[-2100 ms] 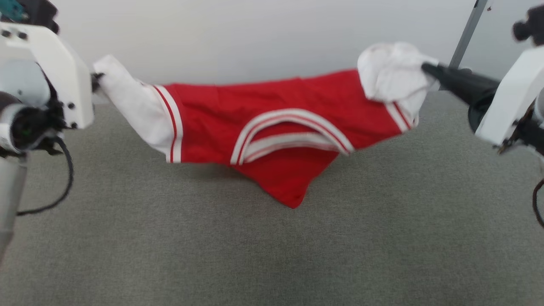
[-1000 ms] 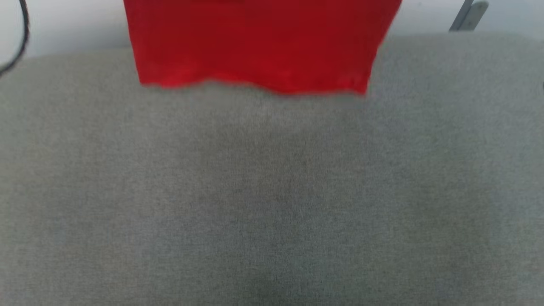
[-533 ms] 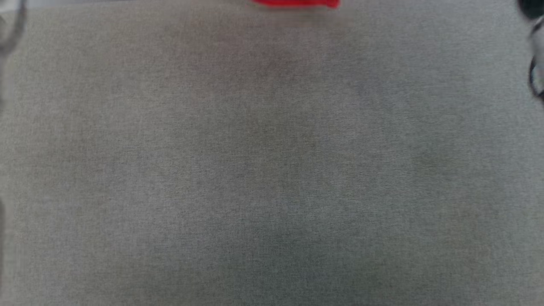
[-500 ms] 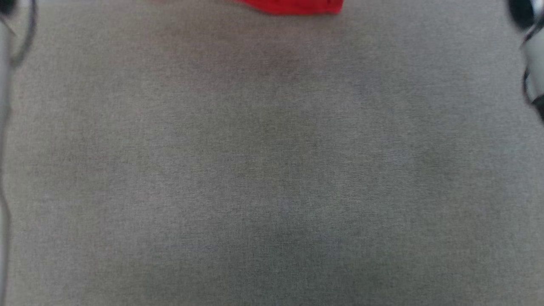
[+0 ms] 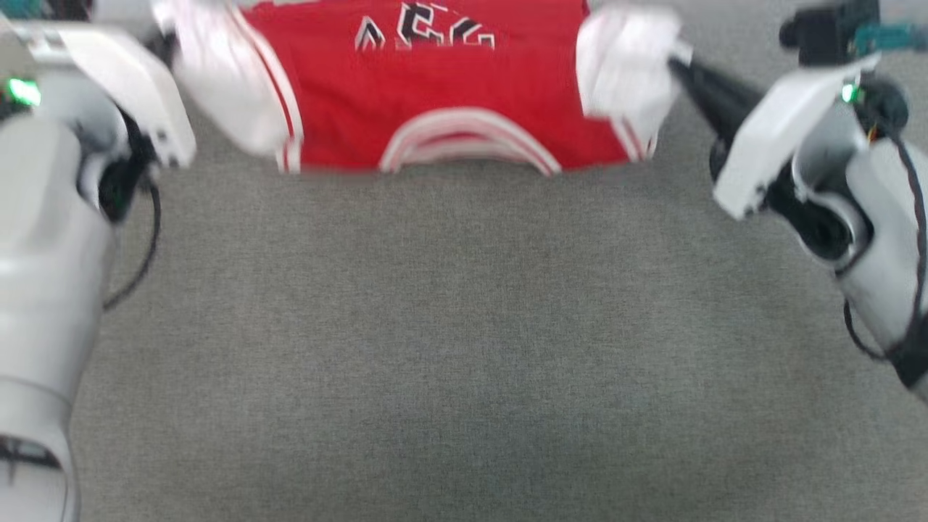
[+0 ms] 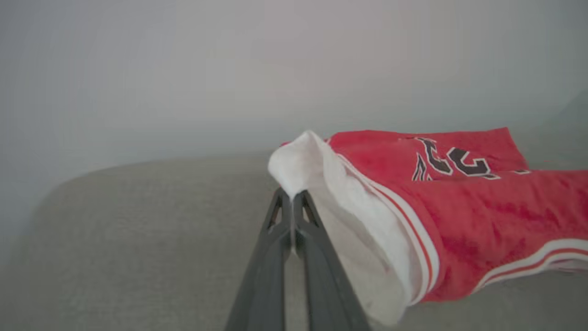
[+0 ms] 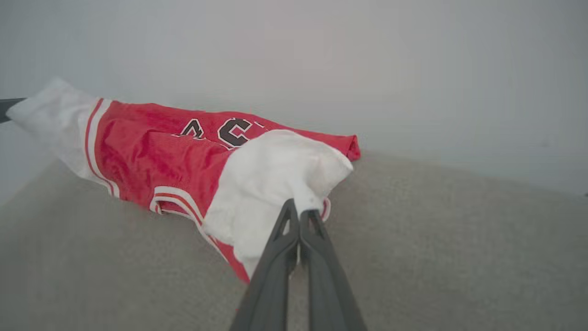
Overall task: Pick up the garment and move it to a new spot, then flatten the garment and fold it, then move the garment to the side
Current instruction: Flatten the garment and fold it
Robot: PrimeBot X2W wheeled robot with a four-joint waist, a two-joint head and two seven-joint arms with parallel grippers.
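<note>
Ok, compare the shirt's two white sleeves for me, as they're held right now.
The left sleeve is drawn out long from the left hand; the right sleeve is bunched into a lump at the right hand. The left sleeve's striped trim shows along its length; the right sleeve's is mostly covered. Both are white, each pinched by a shut hand.

- Grey woven fabric surface (image 5: 464, 348) is spreading across the head view from 9 o'clock to 3 o'clock and down to 6 o'clock.
- Pale blank wall (image 6: 229, 69) is rising beyond the surface's far edge in both wrist views.
</note>
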